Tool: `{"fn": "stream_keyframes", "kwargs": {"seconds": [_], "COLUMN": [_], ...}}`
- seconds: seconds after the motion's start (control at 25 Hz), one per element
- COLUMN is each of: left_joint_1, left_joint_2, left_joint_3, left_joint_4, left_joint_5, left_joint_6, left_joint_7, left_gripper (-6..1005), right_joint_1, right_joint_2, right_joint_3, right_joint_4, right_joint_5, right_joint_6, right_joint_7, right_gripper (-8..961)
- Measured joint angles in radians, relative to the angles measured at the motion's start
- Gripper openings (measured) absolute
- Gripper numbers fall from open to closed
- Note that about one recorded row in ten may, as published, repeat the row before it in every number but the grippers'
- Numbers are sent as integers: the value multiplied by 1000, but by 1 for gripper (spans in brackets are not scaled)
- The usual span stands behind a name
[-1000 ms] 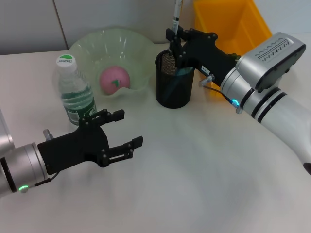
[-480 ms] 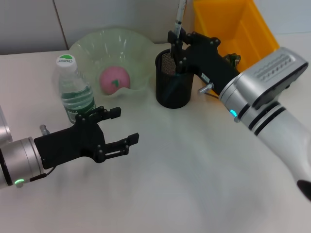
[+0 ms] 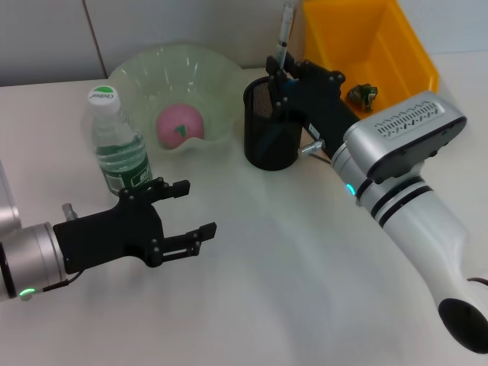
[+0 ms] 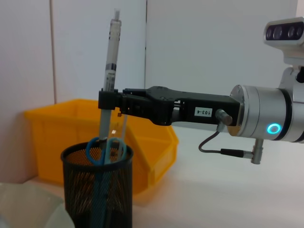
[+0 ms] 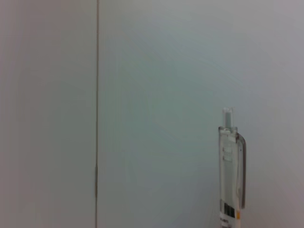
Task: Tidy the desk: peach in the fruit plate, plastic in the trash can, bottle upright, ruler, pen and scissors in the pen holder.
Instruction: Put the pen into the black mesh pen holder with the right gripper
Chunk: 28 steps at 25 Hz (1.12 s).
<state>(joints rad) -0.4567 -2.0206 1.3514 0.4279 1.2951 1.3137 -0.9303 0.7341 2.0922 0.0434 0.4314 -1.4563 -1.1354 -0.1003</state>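
My right gripper [image 3: 276, 74] is shut on a clear pen [image 3: 285, 30] held upright, its lower end inside the black mesh pen holder [image 3: 271, 133]. In the left wrist view the pen [image 4: 109, 61] stands in the right gripper [image 4: 108, 97] above the holder [image 4: 97, 190], with blue-handled scissors [image 4: 105, 148] inside. The right wrist view shows only the pen's top [image 5: 230, 166] against the wall. The pink peach [image 3: 181, 124] lies in the green fruit plate [image 3: 145, 69]. The bottle [image 3: 116, 145] stands upright. My left gripper [image 3: 200, 206] hovers open in front of the bottle. I cannot make out the ruler.
A yellow bin [image 3: 381, 38] stands behind and to the right of the pen holder, with a crumpled dark green piece [image 3: 362, 94] in it. The white wall rises behind the table. Bare tabletop lies at the near centre and right.
The right arm has swung its body nearer while keeping the pen over the holder; the pen has shifted slightly right. My left gripper has drawn back a little toward the near left.
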Motion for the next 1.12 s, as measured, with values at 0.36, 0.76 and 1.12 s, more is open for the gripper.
{"fn": "stream_keyframes", "kwargs": {"seconds": [0.36, 0.76, 1.12], "left_joint_1": [5, 10, 15], "left_joint_2": [3, 4, 6], "left_joint_3": [0, 0, 0], "left_joint_4": [0, 11, 12], "left_joint_5": [22, 27, 27], "left_joint_6": [-1, 5, 9], "left_joint_7": [4, -1, -3], "left_gripper": [818, 818, 818], "right_joint_1": [5, -8, -23], "right_joint_2": [0, 0, 0], "right_joint_3": [43, 45, 49], "right_joint_4": [28, 36, 45], "right_joint_5": [-1, -3, -3], "right_joint_6": [90, 98, 72], "right_joint_7": [-5, -11, -33], "right_gripper": [138, 138, 350]}}
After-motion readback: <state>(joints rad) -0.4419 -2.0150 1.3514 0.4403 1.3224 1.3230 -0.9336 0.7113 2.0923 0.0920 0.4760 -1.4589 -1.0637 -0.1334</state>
